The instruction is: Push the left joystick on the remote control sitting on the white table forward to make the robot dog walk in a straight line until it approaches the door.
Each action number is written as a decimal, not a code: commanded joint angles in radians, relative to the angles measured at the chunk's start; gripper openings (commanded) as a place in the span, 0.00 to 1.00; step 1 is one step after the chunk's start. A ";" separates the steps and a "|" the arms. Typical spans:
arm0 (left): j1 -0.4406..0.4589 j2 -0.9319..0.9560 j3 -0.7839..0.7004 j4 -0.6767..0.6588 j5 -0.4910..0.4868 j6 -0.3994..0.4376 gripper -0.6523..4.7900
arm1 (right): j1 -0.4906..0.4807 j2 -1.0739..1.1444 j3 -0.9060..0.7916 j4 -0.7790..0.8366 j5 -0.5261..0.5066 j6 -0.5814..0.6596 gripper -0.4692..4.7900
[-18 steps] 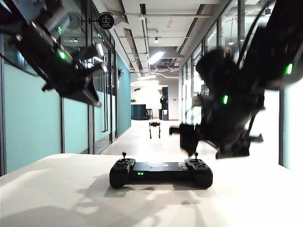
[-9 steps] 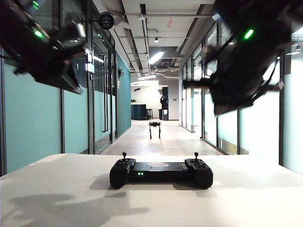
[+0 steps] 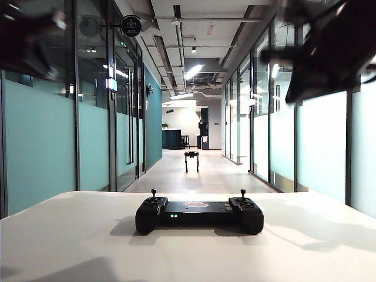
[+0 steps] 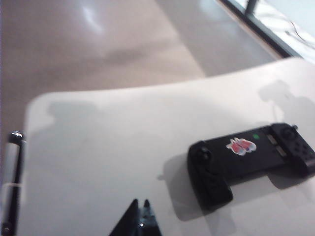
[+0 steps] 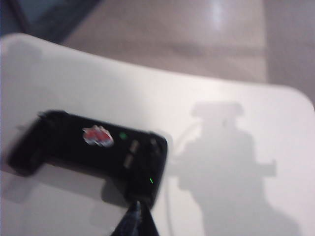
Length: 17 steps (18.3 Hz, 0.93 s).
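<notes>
Glass walls line the corridor; nothing stands between the dog [image 3: 192, 156] and the far end. The remote [image 3: 199, 214] lies crosswise on the table [image 3: 64, 235], sticks up. Left gripper [image 4: 140, 219] and right gripper [image 5: 135, 219], both pressed together, hang high above it

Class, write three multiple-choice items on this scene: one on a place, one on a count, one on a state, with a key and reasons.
1. Where is the small black four-legged robot dog?
A. on the table
B. far down the corridor
C. beside the controller

2. How many thin thumbsticks rise from the wide black remote control?
A. one
B. two
C. four

3. How do the two grippers stand to the remote control on the smooth white table?
A. both raised clear of it
B. left one presses a stick
C. right one lifts it

Key: 1 B, it stands on the hallway floor. 2 B, one at each end. 3 A, the left gripper and right gripper are shut above it.
</notes>
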 commanded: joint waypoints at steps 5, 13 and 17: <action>0.000 -0.304 -0.196 0.038 -0.119 0.003 0.11 | 0.000 -0.178 -0.086 0.026 -0.154 -0.098 0.09; 0.000 -0.636 -0.402 0.009 -0.147 0.004 0.11 | -0.001 -0.463 -0.261 0.010 -0.158 -0.098 0.09; 0.000 -0.732 -0.469 -0.020 -0.139 0.003 0.11 | -0.001 -0.577 -0.301 -0.095 -0.156 -0.098 0.09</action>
